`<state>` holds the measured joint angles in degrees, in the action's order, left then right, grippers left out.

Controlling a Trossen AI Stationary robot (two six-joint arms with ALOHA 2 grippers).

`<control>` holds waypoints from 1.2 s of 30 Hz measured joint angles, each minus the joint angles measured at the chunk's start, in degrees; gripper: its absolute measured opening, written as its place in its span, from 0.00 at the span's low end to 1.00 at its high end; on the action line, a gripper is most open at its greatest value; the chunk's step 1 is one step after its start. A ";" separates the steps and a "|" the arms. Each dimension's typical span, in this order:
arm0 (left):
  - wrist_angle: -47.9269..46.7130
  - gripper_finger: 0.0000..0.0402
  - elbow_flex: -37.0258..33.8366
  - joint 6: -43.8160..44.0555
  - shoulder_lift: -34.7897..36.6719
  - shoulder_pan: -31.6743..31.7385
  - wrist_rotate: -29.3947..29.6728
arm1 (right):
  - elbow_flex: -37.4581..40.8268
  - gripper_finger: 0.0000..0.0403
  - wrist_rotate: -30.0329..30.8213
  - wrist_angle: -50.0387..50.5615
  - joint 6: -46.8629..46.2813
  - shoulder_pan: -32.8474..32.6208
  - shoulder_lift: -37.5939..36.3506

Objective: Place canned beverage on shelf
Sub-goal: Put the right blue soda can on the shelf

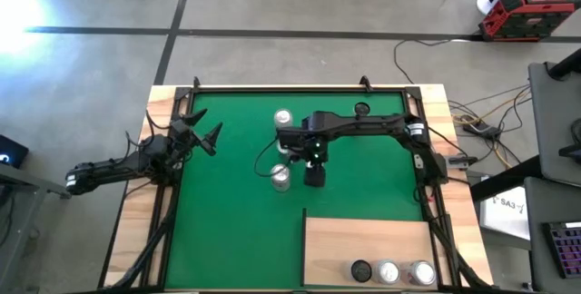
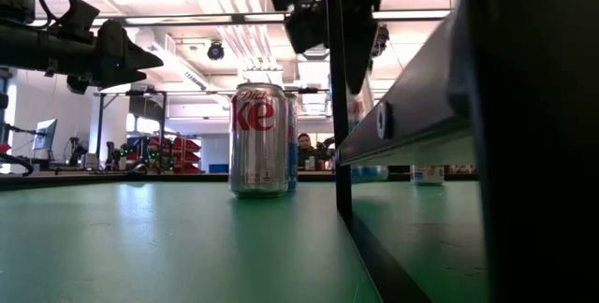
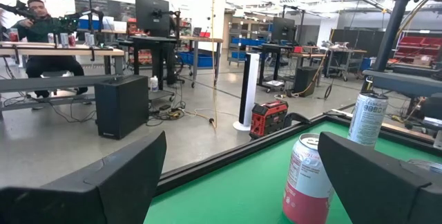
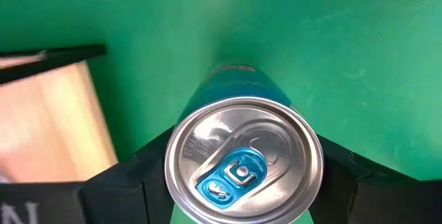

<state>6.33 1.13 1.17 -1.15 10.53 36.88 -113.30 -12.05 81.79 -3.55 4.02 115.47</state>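
The canned beverage (image 4: 243, 160) is a blue can with a silver top and a blue tab, upright, held above the green mat. The shelf (image 1: 368, 240) – a flat pale wood panel with a dark edge – lies at the mat's near right corner.

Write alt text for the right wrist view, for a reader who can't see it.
Looking straight down on a teal can with a silver lid and blue pull tab, held between the right gripper's dark fingers above the green mat. A corner of the pale wooden shelf with a dark edge shows at one side.
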 joint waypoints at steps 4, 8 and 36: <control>0.00 0.90 0.00 0.00 0.01 -0.01 0.02 | 0.23 0.56 -0.45 0.81 0.01 -2.42 -2.40; 0.00 0.90 0.00 0.00 -0.02 0.00 0.01 | 0.95 0.56 -0.30 1.04 -1.49 -5.64 -5.77; 0.00 0.90 0.00 0.00 -0.02 -0.01 0.02 | 13.90 0.59 6.94 -10.03 -4.09 -29.99 -17.30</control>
<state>6.33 1.13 1.17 -1.17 10.53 36.91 -99.40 -5.11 71.75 -7.64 -25.97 98.18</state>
